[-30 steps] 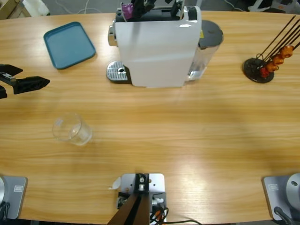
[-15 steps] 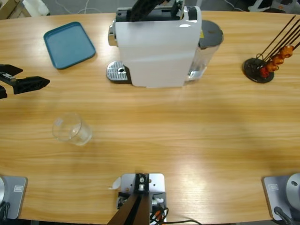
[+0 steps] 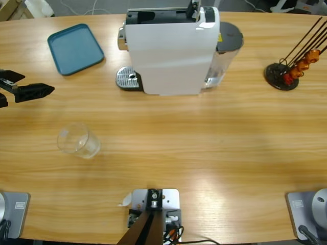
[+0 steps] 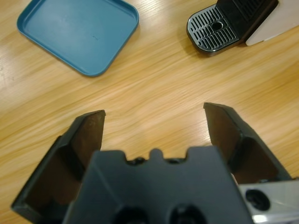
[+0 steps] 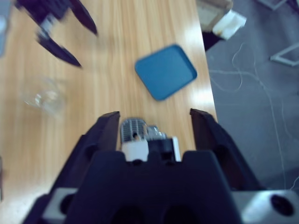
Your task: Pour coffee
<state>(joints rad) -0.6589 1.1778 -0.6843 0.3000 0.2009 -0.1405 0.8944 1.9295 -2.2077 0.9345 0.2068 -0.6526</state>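
- Clear glass tumbler [image 3: 78, 141] stood on the worktop [image 3: 204, 132], apart from both tools.
- Left tool [image 3: 28, 92] gaped wide, empty.
- Right tool [image 5: 154, 116] likewise gaped, empty.

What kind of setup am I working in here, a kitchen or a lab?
Most likely a lab or workshop test bench, not a kitchen: a long wooden table carries only a white coffee machine, a capsule rack, a blue tray and a glass tumbler, with loose cables on grey floor.

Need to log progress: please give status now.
Left gripper open, empty. Right gripper open, high above the machine. Glass alone on the table, nothing blocking.
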